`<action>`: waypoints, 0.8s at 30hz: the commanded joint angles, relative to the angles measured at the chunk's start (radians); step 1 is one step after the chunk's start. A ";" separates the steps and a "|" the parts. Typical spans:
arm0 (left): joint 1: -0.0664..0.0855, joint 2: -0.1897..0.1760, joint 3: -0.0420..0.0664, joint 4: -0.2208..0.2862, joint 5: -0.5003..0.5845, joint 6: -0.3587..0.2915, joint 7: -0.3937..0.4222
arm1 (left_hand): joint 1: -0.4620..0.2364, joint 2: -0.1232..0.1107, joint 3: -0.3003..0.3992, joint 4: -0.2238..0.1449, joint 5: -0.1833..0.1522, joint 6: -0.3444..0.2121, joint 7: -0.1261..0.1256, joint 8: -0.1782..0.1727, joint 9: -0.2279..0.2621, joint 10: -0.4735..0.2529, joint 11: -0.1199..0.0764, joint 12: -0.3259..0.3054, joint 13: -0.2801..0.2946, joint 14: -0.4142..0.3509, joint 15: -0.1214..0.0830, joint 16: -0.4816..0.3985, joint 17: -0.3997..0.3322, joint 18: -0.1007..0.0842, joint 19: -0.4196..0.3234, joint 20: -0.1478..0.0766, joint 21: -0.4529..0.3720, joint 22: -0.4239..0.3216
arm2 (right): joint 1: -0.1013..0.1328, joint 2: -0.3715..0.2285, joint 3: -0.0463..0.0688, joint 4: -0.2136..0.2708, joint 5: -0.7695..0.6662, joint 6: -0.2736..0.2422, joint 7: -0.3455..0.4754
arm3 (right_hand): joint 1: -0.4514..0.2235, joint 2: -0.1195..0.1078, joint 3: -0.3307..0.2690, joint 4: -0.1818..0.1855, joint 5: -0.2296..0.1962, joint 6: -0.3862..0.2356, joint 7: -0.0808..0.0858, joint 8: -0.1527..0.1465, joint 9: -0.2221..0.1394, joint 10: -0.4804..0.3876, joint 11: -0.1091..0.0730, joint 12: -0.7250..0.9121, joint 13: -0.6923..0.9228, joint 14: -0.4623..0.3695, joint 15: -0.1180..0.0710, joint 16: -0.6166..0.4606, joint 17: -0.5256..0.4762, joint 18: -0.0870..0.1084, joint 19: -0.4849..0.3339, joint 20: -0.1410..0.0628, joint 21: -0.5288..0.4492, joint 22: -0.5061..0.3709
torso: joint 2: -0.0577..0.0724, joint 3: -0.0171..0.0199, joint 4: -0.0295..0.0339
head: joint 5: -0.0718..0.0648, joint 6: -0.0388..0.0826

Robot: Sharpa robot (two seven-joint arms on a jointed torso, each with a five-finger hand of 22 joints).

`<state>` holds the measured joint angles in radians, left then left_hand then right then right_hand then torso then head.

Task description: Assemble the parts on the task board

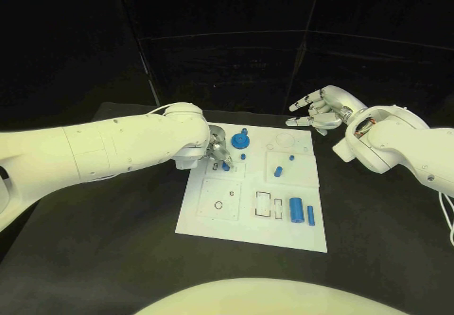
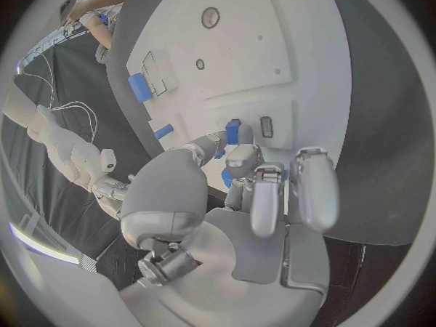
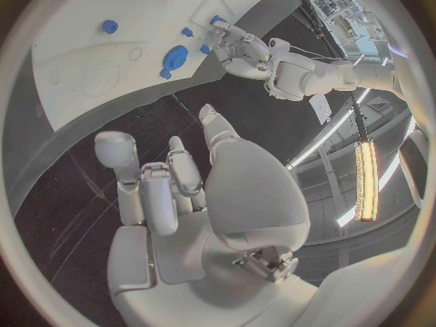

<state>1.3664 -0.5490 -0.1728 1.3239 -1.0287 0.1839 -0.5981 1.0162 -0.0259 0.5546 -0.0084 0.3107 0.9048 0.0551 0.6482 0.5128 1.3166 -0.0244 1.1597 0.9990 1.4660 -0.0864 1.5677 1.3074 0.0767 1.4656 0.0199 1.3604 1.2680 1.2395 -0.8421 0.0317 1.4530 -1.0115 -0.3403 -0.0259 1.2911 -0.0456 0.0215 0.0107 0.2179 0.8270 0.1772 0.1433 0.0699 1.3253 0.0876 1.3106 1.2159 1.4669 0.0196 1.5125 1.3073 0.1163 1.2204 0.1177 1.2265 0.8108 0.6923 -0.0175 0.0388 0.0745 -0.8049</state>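
The white task board (image 1: 254,216) lies mid-table. My left hand (image 1: 218,151) is over its far left corner and pinches a small blue piece (image 2: 232,131) at its fingertips, right beside a small rectangular slot (image 2: 266,126). My right hand (image 1: 321,108) hovers beyond the board's far right corner with its fingers apart and nothing in them; in the right wrist view this hand (image 3: 173,189) faces the board (image 3: 82,58). On the board lie a round blue gear-like part (image 1: 240,140), a short blue cylinder (image 1: 278,172), a larger blue cylinder (image 1: 296,210) and a thin blue bar (image 1: 310,215).
Two tiny blue pegs (image 1: 244,157) (image 1: 291,158) stand on the board's far half. Near its front are a round hole (image 1: 218,205) and rectangular recesses (image 1: 264,205). Black table surrounds the board on every side.
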 commanded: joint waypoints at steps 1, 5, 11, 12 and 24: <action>-0.004 0.007 -0.003 -0.006 0.009 0.042 -0.009 | -0.009 -0.007 0.086 -0.090 0.001 0.001 -0.011 0.001 0.001 0.005 -0.006 -0.007 -0.002 0.105 -0.006 0.003 0.263 -0.016 0.023 -0.004 0.006 0.003 | 0.002 0.001 0.001 0.001 -0.003 0.006 0.005 | -0.002 0.002 -0.004 0.000 0.003 0.007 0.001 0.006 -0.002 -0.006 0.002 -0.005 0.000 0.068 -0.008 -0.005 0.112 0.019 -0.005 0.000 -0.006 -0.001 | 0.000 -0.0002 0.0000 | -0.001 -0.001; -0.004 0.012 -0.003 -0.012 0.010 0.057 -0.010 | -0.015 -0.008 0.070 -0.080 0.001 0.004 -0.013 0.000 0.000 0.004 -0.008 -0.011 -0.008 0.105 -0.007 0.003 0.263 -0.016 0.024 -0.005 0.009 0.007 | 0.002 0.001 0.001 0.000 -0.003 0.007 0.005 | -0.002 0.002 -0.004 0.000 0.003 0.007 0.001 0.006 -0.002 -0.006 0.002 -0.005 0.000 0.068 -0.008 -0.005 0.112 0.019 -0.005 0.000 -0.006 -0.001 | 0.000 -0.0003 -0.0001 | -0.001 -0.002; -0.004 0.015 -0.003 -0.021 0.019 0.066 -0.010 | -0.041 0.000 0.039 -0.042 0.002 0.010 -0.014 -0.007 -0.005 0.008 -0.008 -0.007 -0.004 0.105 -0.008 0.003 0.263 -0.017 0.024 -0.006 0.010 0.009 | 0.002 0.002 0.001 0.001 -0.003 0.008 0.006 | -0.003 0.004 -0.005 0.002 0.004 0.007 0.001 0.006 -0.002 -0.004 0.002 -0.003 0.001 0.069 -0.008 -0.005 0.114 0.019 -0.004 -0.001 -0.005 0.001 | -0.001 -0.0004 0.0002 | -0.002 -0.001; -0.004 0.015 -0.003 -0.023 0.021 0.065 -0.010 | -0.049 0.004 0.033 -0.032 0.002 0.012 -0.014 -0.010 -0.008 0.009 -0.008 -0.005 -0.002 0.105 -0.008 0.003 0.263 -0.017 0.025 -0.006 0.010 0.010 | 0.002 0.002 0.001 0.001 -0.003 0.008 0.006 | -0.003 0.004 -0.005 0.002 0.004 0.007 0.001 0.006 -0.002 -0.004 0.002 -0.003 0.001 0.069 -0.008 -0.005 0.114 0.019 -0.004 -0.001 -0.005 0.001 | 0.000 -0.0005 0.0001 | -0.002 0.000; -0.003 0.019 -0.003 -0.031 0.028 0.061 -0.008 | -0.075 0.021 0.007 0.008 0.003 0.027 -0.015 -0.025 -0.021 0.010 -0.009 -0.003 -0.002 0.105 -0.009 0.003 0.263 -0.019 0.027 -0.007 0.016 0.020 | 0.002 0.004 0.001 0.001 -0.003 0.009 0.007 | -0.003 0.004 -0.005 0.002 0.004 0.007 0.001 0.006 -0.002 -0.004 0.002 -0.003 0.001 0.069 -0.008 -0.005 0.114 0.019 -0.004 -0.001 -0.005 0.001 | 0.000 -0.0006 0.0006 | -0.002 -0.001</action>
<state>1.3667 -0.5318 -0.1728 1.2919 -1.0144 0.2186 -0.6015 0.9474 -0.0070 0.5641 -0.0064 0.3099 0.9278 0.0395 0.6274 0.4932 1.3243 -0.0321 1.1503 0.9981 1.4672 -0.0875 1.5677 1.3074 0.0767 1.4656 0.0200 1.3729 1.2867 1.2395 -0.8390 0.0317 1.4533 -1.0116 -0.3369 -0.0262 1.2911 -0.0456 0.0216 0.0108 0.2178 0.8269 0.1773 0.1433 0.0699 1.3253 0.0876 1.3107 1.2160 1.4669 0.0196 1.5125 1.3073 0.1163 1.2205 0.1177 1.2265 0.8108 0.6923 -0.0180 0.0388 0.0725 -0.8050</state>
